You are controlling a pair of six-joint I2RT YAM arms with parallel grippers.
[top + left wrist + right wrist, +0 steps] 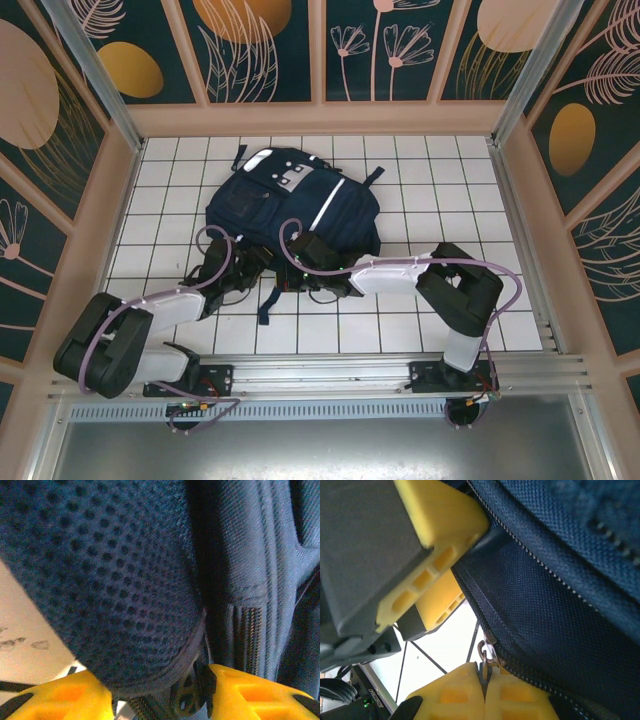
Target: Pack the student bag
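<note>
The student bag (pixel 290 205) lies flat on the white table (pixel 450 200), a bit left of the middle and nearer the back edge. The left gripper (pixel 155 695) is partway apart around the bag's bumpy mesh edge, and I cannot tell if it squeezes it. The right gripper (pixel 485 690) is pinched tight on the little metal zipper pull (pixel 483 652) at the bag's near side.

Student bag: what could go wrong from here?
The right hand pinches only the small zipper pull; it may slip out under a tug.
The left hand straddles a padded edge of the student bag; if that hold is weak, the bag could slide on the table instead of unzipping.
</note>
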